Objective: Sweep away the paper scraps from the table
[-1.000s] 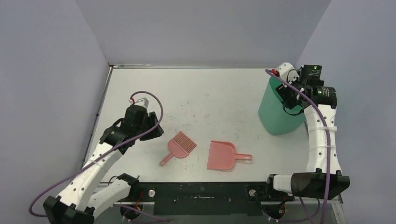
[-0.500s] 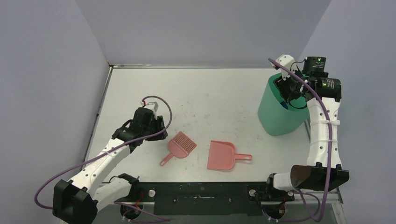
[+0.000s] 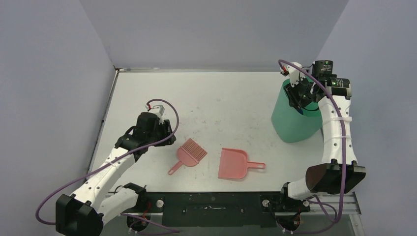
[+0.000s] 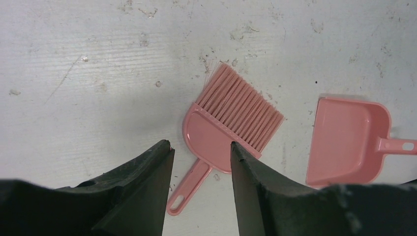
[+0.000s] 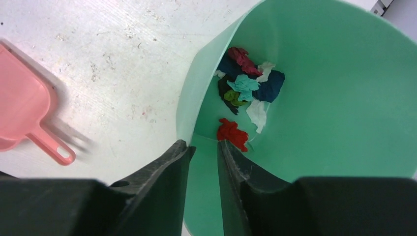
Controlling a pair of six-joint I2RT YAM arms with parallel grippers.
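the paper scraps [image 5: 243, 93], crumpled wads of red, crimson, dark blue, cyan, olive green and white, lay in a loose heap at the bottom of a smooth mint-green plastic bin [image 5: 334, 98]. one red wad sat slightly apart from the rest. the round, tapering bin stood at the far right of the table [image 3: 221, 98], a flat white top marked with grey scuffs and fine scratches and edged in metal. the right gripper [image 5: 202, 143] hung at the bin's near rim with its black, wedge-shaped fingers [image 5: 169, 172] over the bin's mouth and only a narrow gap between them. whether they pressed on the plastic could not be told from the pictures. toward the near middle of the table lay a pink plastic brush [image 4: 221, 128] with a half-round back, a fan of straight pink bristles and a slim handle ending in a hanging hole. just to its right, apart from it, lay a matching pink dustpan [image 4: 346, 140], a shallow, square-mouthed scoop with a short looped handle pointing right. the left gripper [image 4: 200, 145] hovered over the brush with its jaws spread and nothing between them, the brush handle showing in the gap below. a purple cable [image 3: 169, 110] looped over the left wrist.
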